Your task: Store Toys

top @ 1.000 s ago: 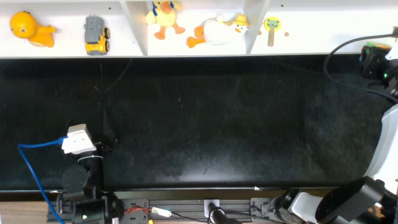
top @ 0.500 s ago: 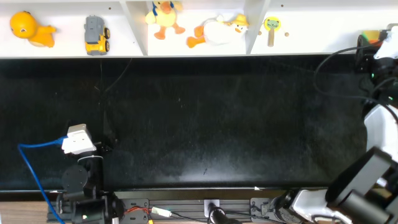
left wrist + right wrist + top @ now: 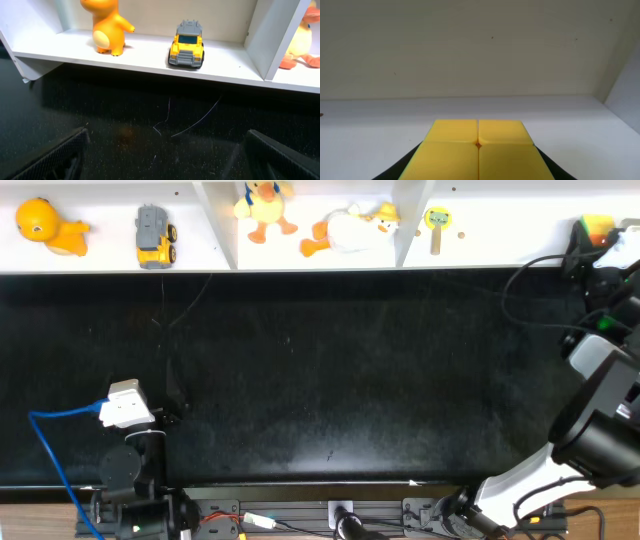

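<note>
A yellow-faced puzzle cube (image 3: 478,150) sits between the fingers of my right gripper (image 3: 478,167), which is shut on it just above the white floor of the shelf's far-right compartment (image 3: 380,120). From above, the cube (image 3: 596,225) shows yellow, orange and green at the shelf's right end, with the right gripper (image 3: 600,242) in front of it. My left gripper (image 3: 165,155) is open and holds nothing, low over the black mat at the front left, facing an orange dinosaur-like toy (image 3: 106,25) and a yellow truck (image 3: 187,44) on the shelf.
The white shelf (image 3: 300,260) runs along the back edge, split by dividers. It holds the orange dinosaur-like toy, the truck (image 3: 155,235), a plush duck (image 3: 265,205), a white plush duck (image 3: 350,228) and a small green toy (image 3: 437,222). The black mat (image 3: 330,380) lies in front.
My right arm has moved down and forward from the mat's right edge, carrying the cube into the far-right shelf compartment. The left arm has not moved.
</note>
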`<state>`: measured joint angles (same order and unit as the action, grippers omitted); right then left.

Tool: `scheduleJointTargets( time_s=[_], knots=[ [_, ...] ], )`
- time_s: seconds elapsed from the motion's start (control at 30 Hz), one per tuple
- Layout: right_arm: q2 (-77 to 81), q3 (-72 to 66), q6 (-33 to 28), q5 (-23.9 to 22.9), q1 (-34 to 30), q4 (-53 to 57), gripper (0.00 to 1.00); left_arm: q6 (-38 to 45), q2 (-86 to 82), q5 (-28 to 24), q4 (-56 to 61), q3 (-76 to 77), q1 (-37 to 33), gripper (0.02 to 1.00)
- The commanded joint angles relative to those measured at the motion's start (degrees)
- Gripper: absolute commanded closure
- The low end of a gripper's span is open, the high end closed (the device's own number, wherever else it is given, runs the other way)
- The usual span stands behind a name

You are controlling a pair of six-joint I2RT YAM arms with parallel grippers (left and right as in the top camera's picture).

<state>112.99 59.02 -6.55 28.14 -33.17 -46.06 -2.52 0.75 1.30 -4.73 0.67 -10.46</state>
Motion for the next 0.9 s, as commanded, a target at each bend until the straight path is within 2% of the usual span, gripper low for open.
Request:
scheduleJointTargets(
  time_s=[0.03, 0.17, 0.33, 0.73, 0.8, 0.9],
  knots=[
    [2.8, 0.7, 2.3, 0.5, 2.0, -3.6, 0.952, 1.2, -0.6, 0.5, 0.0, -0.2, 0.3, 0.023],
    [5.0, 2.0, 2.3, -0.2, 3.9, -6.6, 0.952, 1.2, -0.6, 0.5, 0.0, -0.2, 0.3, 0.02],
    [7.3, 5.4, 2.3, -3.8, 6.0, -6.3, 0.954, 1.2, -0.6, 0.5, -0.1, -0.2, 0.3, 0.02],
    [8.6, 7.4, 2.3, -6.2, 6.3, -1.8, 0.954, 1.2, -0.6, 0.5, 0.0, -0.2, 0.3, 0.02],
    [8.6, 7.4, 2.3, -6.2, 6.3, -1.2, 0.855, 1.2, -0.6, 0.5, -0.1, -0.2, 0.3, 0.02],
    [8.6, 7.4, 2.5, -6.1, 6.3, -0.6, 0.636, 1.2, -0.6, 0.5, 0.0, -0.2, 0.3, 0.02]
  ],
)
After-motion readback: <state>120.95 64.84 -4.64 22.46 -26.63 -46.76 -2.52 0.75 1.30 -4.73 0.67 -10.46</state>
